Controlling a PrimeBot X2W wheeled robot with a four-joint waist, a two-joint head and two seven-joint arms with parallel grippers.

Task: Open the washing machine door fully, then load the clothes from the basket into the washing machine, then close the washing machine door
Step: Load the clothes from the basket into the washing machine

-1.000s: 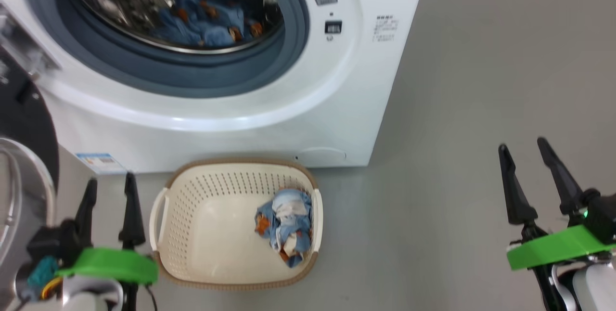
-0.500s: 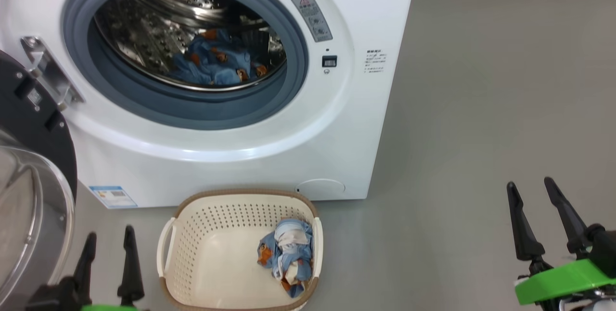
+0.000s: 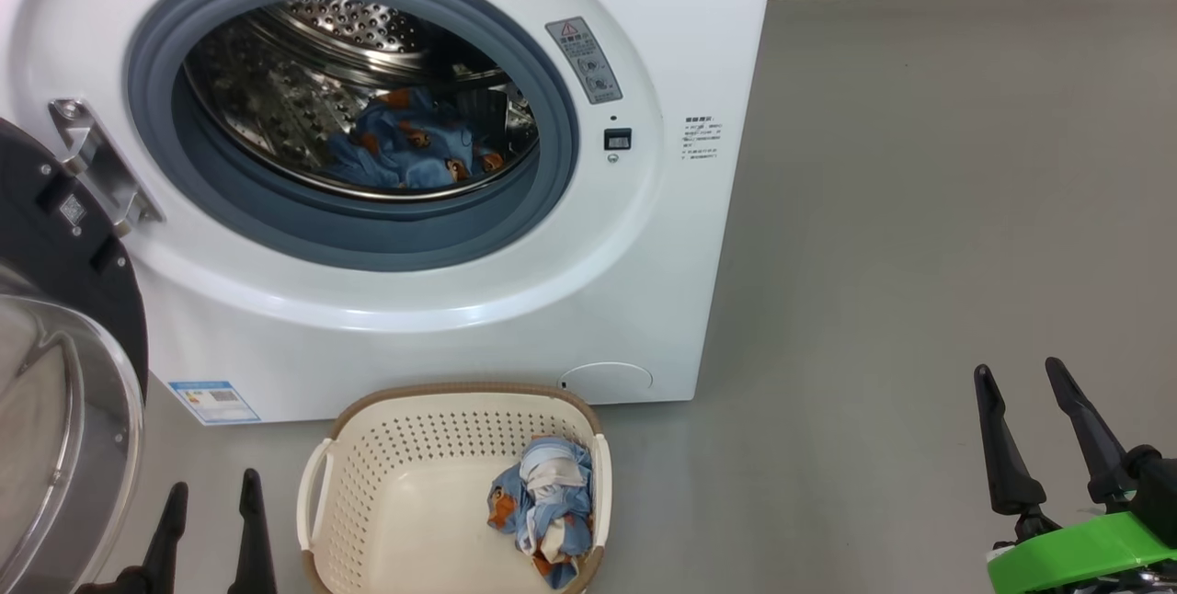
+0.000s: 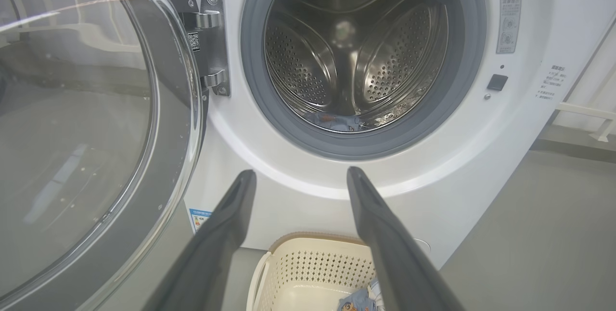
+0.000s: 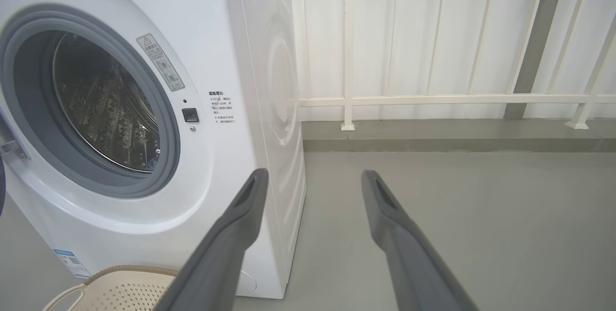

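- The left gripper (image 3: 211, 482) is seen at the bottom edge of the head view, its two dark fingers parted and nothing held between them.
- The right gripper (image 3: 1019, 367) is likewise spread and empty, held above bare floor (image 3: 919, 208) at the lower right.
- Compared with a second ago, the whole head view has shifted: the machine now sits lower in the picture, more of its opening is shown, and both grippers are cut off nearer the bottom edge. This is read as a camera move; no thing is seen to have shifted against another.
- The washing machine door (image 3: 64, 254) is swung open to the left, just left of the left gripper, with its clear bowl window facing outward.
- A first garment (image 3: 405, 148), blue with orange-brown figures, is seen lying at the bottom of the steel drum (image 4: 308, 60), well beyond both grippers.
- A second garment (image 3: 544, 507) is bunched against the right wall of the basket (image 3: 405, 447), on the side away from the left gripper.
- The basket is set on the floor, close before the washing machine (image 3: 441, 336), just right of the left gripper and well apart from the right gripper.
- In the left wrist view the fingers are pointed at the machine's white front below the grey-blue gasket (image 3: 368, 235), with the basket below them.
- A blue label (image 3: 213, 401) is stuck low on the machine's front.
- A white railing (image 5: 433, 99) is seen behind the machine in the right wrist view.
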